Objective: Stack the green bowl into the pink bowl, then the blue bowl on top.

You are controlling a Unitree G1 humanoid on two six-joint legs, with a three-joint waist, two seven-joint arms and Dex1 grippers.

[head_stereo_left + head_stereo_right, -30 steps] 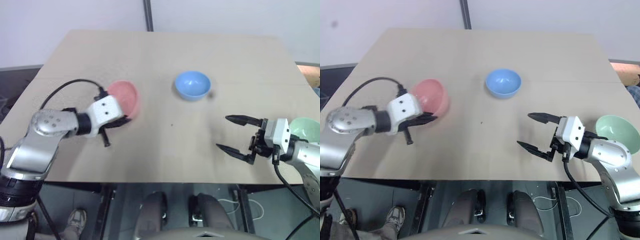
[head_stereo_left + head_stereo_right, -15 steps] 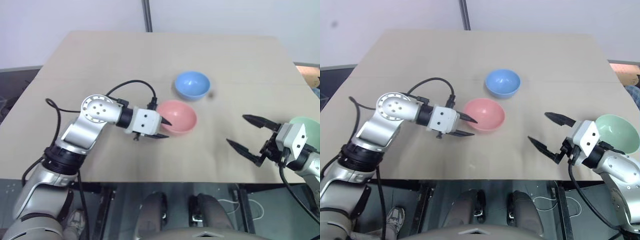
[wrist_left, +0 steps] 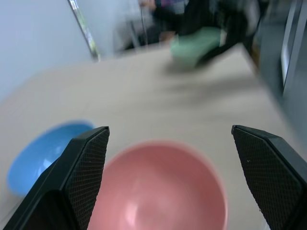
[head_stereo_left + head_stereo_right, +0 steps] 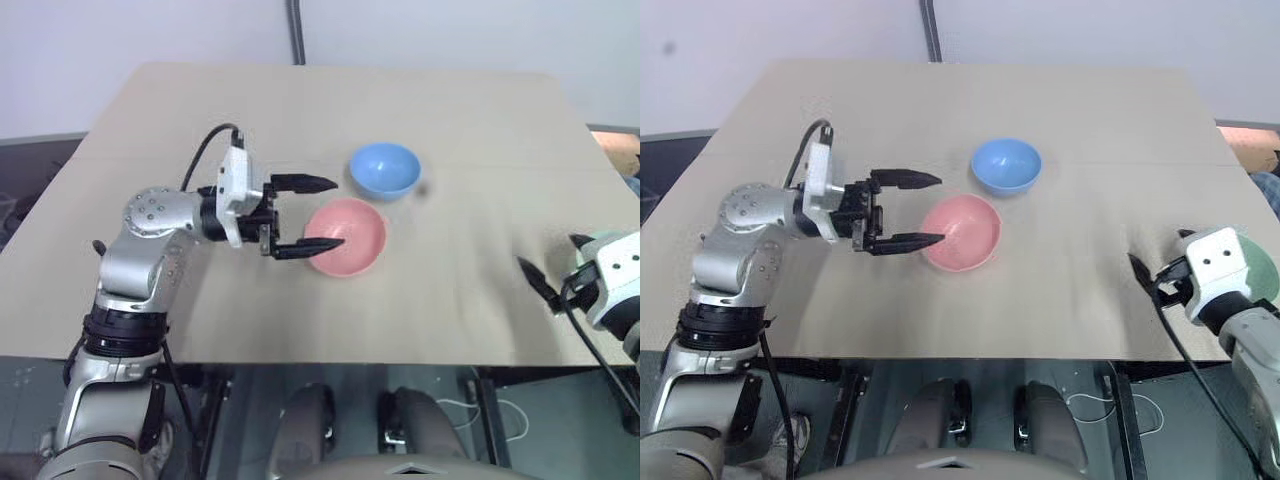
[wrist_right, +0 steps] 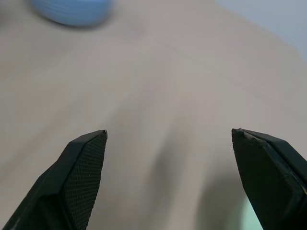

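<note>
Pink bowl (image 4: 960,232) got dragged to table centre; left gripper (image 4: 922,209) now spread wide, empty (near its rim). Right gripper (image 5: 170,139) gapes, holding nothing.

A rectangular table (image 4: 470,120) with a plain light-tan top occupies the middle of the room. A pale, bare wall (image 4: 120,30) stands behind it. A dark vertical pole (image 4: 296,30) rises at the table's far edge. The floor (image 4: 30,160) beside the table is dark grey. Lighting is even and diffuse.
</note>
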